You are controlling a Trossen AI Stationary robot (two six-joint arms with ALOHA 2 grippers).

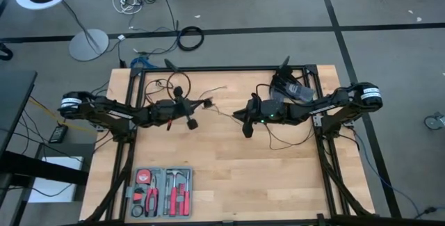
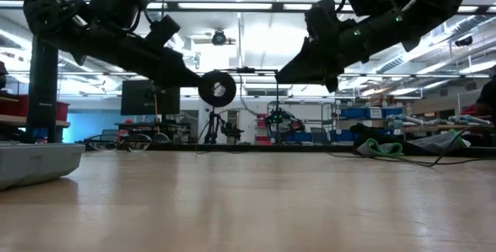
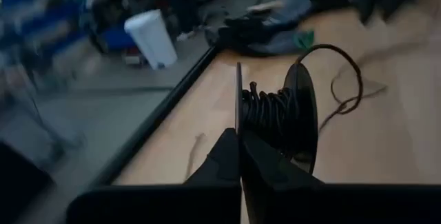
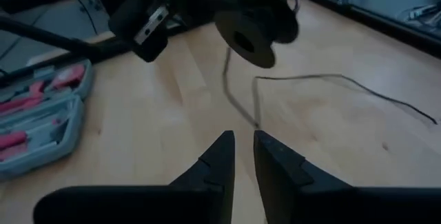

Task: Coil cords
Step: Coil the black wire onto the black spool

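The left gripper (image 3: 240,156) has its fingers pressed tight together on the edge of a small black spool (image 3: 289,117), holding it up off the wooden table (image 1: 236,184). Thin black cord (image 3: 265,110) is already wound round the middle of the spool. More of the cord (image 4: 331,79) lies loose on the table just past the spool, in a curl and a long wavy line.

The right gripper (image 4: 242,156) hovers near the spool, on the side away from the left arm. Its fingers are close together with a thin gap, and the cord passes between them. The loose cord runs right in front of its tips.

To do this step well, I think the right gripper should close gently and pinch the loose cord near the spool. Then wrap it round slowly, keeping it a little tight so it won't slip off. The left gripper should hold the spool very steady.
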